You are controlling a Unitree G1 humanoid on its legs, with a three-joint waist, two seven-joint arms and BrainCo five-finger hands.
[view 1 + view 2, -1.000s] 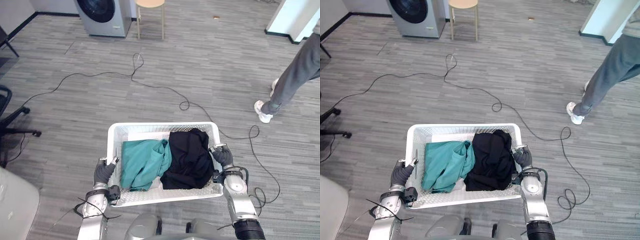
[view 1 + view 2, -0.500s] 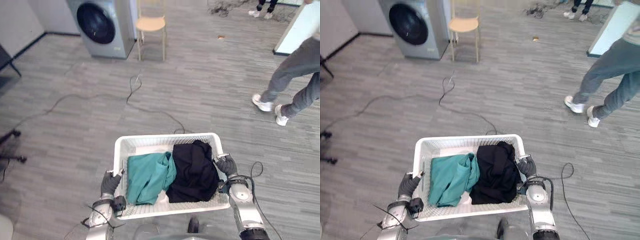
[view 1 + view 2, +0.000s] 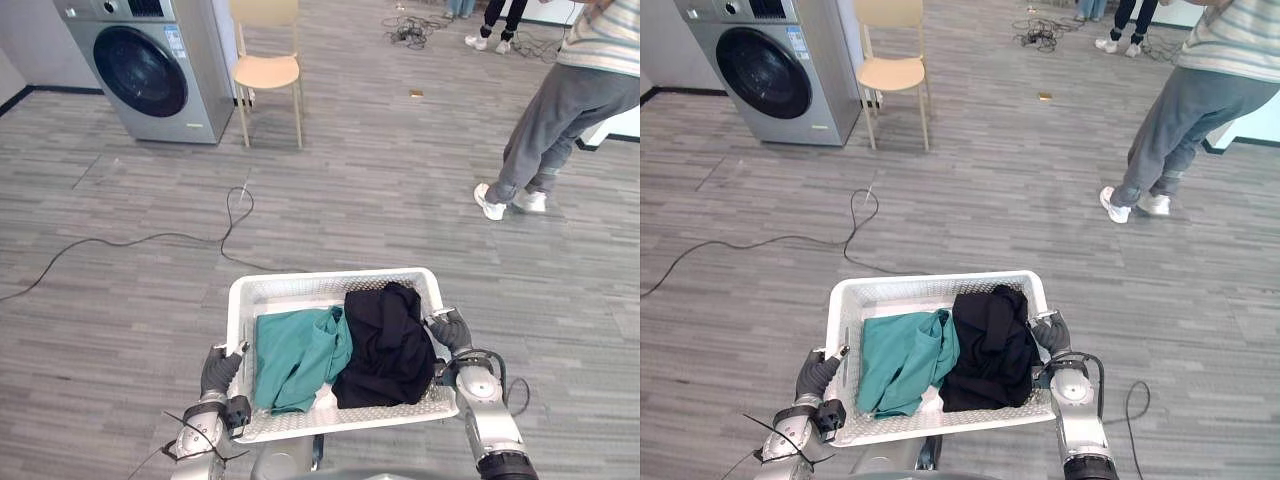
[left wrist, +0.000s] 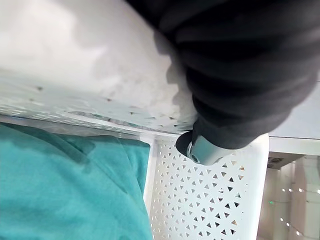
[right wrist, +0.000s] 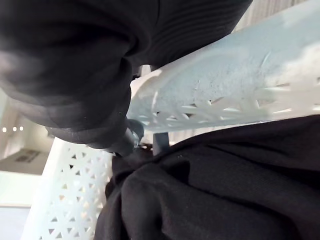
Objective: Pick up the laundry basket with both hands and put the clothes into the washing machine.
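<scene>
Floor [image 3: 400,180], laundry basket [image 3: 330,281] gripped by left robot hand [image 3: 215,368], right robot hand [image 3: 450,330]

Bright, even indoor light — soft all over

Diffuse light is falling from above onto the grey floor [image 3: 380,200], leaving only faint shadows under the chair [image 3: 268,72] and the person [image 3: 560,110]. In the wrist views the white basket [image 4: 100,55] is glowing pale — small ceiling lamps [image 4: 286,190] are glinting beyond it.

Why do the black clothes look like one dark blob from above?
Left eye view: the black garment is one dark mass against the white basket, folds barely showing. Right wrist view: light picks out its folds.
</scene>
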